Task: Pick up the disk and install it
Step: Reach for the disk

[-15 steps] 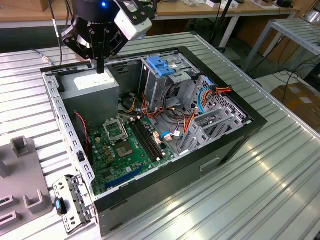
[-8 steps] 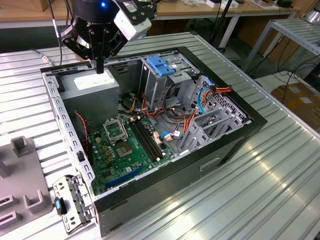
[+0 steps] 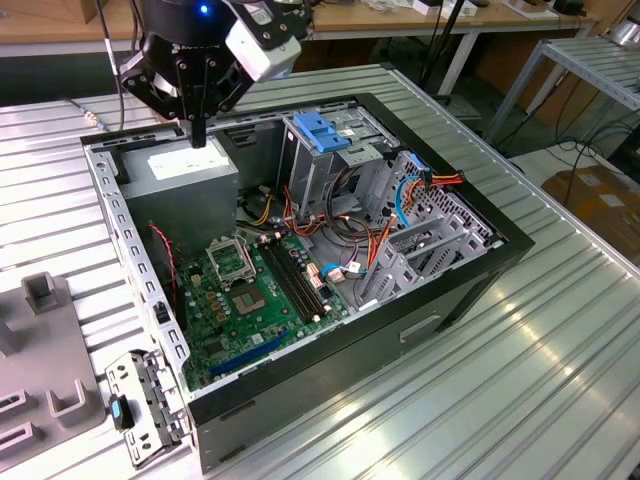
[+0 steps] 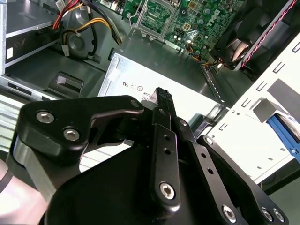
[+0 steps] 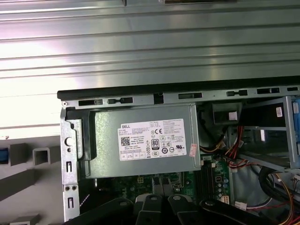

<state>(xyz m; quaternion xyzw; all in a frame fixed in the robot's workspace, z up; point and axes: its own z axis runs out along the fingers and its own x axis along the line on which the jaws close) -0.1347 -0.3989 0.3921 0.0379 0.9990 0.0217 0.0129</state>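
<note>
Judging the pick-up not yet begun. Taking the bright blue sliver beside the grey plastic fixture blocks (image 5: 41, 156) for the blue-railed grey-metal disk (image 5: 3, 156), mostly cut off, outside the open black computer case (image 3: 350, 370). Hovering the black two-finger tool (image 3: 198, 132), pressed together and empty, over the grey metal power-supply box (image 5: 140, 140). Needing the tool spread before any grasp.

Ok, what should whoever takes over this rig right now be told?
The gripper is shut and empty, above the grey metal power supply box in the open black computer case.
The disk with bright blue plastic rail lies outside the case, at the frame edge in both wrist views, beside grey fixture blocks.
Done: nothing. Left: pick up and install.
</note>
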